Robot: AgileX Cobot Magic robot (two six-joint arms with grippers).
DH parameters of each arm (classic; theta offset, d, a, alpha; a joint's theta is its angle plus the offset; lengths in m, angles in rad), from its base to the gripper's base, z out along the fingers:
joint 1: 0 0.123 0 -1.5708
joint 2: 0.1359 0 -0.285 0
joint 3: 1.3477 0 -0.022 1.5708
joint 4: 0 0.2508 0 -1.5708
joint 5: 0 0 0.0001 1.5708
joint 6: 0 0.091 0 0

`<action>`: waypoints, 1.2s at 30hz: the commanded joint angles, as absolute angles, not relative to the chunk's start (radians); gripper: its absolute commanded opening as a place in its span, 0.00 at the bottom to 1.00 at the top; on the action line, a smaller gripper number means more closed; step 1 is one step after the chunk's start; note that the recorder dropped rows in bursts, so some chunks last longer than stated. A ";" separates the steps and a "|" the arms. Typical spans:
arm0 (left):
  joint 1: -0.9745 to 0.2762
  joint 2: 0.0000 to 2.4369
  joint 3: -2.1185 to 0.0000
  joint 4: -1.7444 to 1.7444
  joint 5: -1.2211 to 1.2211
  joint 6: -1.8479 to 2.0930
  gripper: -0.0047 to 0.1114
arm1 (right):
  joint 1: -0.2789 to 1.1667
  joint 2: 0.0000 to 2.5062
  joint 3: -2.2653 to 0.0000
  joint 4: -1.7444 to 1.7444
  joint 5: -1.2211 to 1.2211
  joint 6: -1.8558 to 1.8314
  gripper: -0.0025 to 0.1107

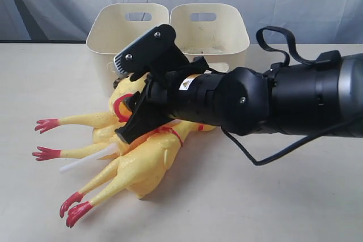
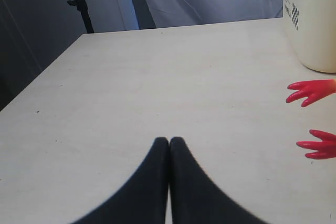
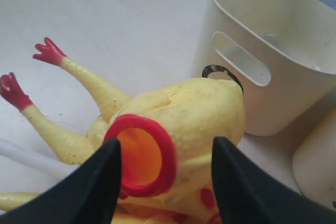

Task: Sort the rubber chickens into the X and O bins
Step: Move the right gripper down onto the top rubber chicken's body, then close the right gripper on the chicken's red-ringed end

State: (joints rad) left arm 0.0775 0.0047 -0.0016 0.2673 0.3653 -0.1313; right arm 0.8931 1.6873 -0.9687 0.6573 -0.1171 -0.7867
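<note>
Pale desk under grey drapes at the back. On the right pincer: released, with jaws wide apart, straddling the round headless chicken body at its red-rimmed opening; cannot tell whether either black finger touches the rubber. From the exterior view, same pincer stretched across the middle from the right, tilted down over the pile, one finger raised clear above, the other low in front of the heap. Just under and beside that body, a heap of yellow toys: one whole rubber chicken with both red-footed legs stretched leftward, a second whole rubber chicken nearest the camera, legs toward the front-left corner, and a white stick poking out between them; head on that stick hidden. Directly behind the heap, two cream tubs side by side, rims meeting: left tub and right tub, both upright, slot handles near the rims. On the left tub's wall in the right wrist view, a black curved mark peeking over the body; cannot read which letter. Well apart, on the left pincer: clenched, fingers pressed flat together, hovering over bare desk, with two red feet and the left tub at the edge of its view
</note>
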 commanded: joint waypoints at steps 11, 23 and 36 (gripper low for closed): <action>0.078 0.000 0.000 0.274 0.362 -0.134 0.04 | 0.897 1.741 -0.974 0.652 -0.196 -0.793 0.47; 0.078 0.000 0.000 0.274 0.362 -0.134 0.04 | 0.897 1.760 -0.974 0.652 -0.211 -0.790 0.47; 0.078 0.000 0.000 0.274 0.362 -0.134 0.04 | 0.897 1.760 -0.974 0.654 -0.218 -0.790 0.24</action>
